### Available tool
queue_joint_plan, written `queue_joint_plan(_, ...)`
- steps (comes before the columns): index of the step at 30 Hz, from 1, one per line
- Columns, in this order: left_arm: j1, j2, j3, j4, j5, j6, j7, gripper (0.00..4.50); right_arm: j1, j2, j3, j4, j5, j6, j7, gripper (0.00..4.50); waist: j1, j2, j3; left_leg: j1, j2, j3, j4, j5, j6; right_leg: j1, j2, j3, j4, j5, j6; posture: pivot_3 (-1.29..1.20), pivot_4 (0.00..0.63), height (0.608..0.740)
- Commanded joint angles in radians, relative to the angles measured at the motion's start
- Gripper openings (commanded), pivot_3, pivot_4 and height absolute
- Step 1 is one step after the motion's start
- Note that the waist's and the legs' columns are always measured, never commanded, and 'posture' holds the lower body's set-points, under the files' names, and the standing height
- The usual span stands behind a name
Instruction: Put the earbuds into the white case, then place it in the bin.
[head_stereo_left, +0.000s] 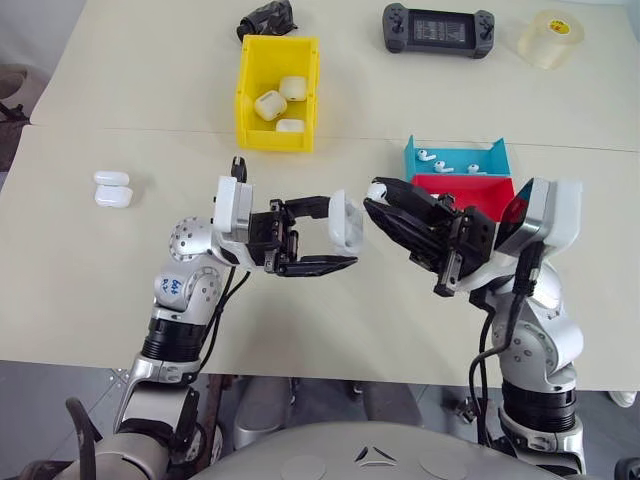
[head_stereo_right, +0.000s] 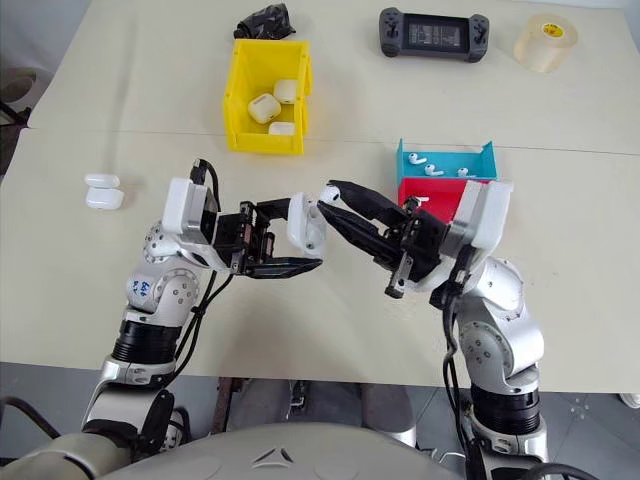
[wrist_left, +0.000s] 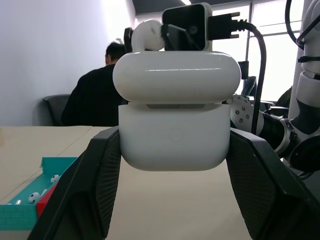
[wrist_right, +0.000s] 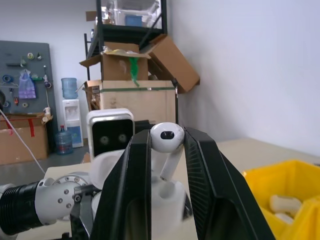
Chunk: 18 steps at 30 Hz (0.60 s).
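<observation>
My left gripper (head_stereo_left: 340, 235) is shut on the white case (head_stereo_left: 346, 222), holding it above the table with its lid raised (wrist_left: 177, 77). My right gripper (head_stereo_left: 372, 195) points at the case from the right and is shut on one of the earbuds (wrist_right: 166, 136). The earbud's stem hangs just over the case (wrist_right: 167, 200). More earbuds (head_stereo_left: 433, 158) lie in the blue tray (head_stereo_left: 490, 158). The yellow bin (head_stereo_left: 275, 138) stands at the back, left of centre, with three white cases inside.
A red tray (head_stereo_left: 470, 192) sits against the blue one, behind my right gripper. One open white case lies at the far left. A game controller (head_stereo_left: 437, 30), a tape roll (head_stereo_left: 550, 38) and a black object (head_stereo_left: 265, 18) line the far edge. A person (wrist_left: 95, 95) sits beyond the table.
</observation>
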Motion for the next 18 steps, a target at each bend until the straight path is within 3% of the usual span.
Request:
queue_joint_plan(1, -0.02, -0.008, 0.005, -0.04, -0.027, 0.017, 0.008, 2.77, 0.006, 0.028, 0.039, -0.024, -0.026, -0.063, -0.02, 0.75, 0.0, 0.0, 0.0, 0.0, 0.0, 0.0, 0.0, 0.0, 0.0, 0.0, 0.0, 0.0, 0.0, 0.0, 0.0, 0.0, 0.15, 0.74)
queue_joint_plan(18, -0.026, -0.021, 0.016, -0.077, -0.034, 0.051, 0.028, 2.77, 0.002, 0.037, 0.065, 0.07, -0.056, -0.13, -0.063, 0.75, 0.0, 0.0, 0.0, 0.0, 0.0, 0.0, 0.0, 0.0, 0.0, 0.0, 0.0, 0.0, 0.0, 0.0, 0.0, 0.0, 0.15, 0.74)
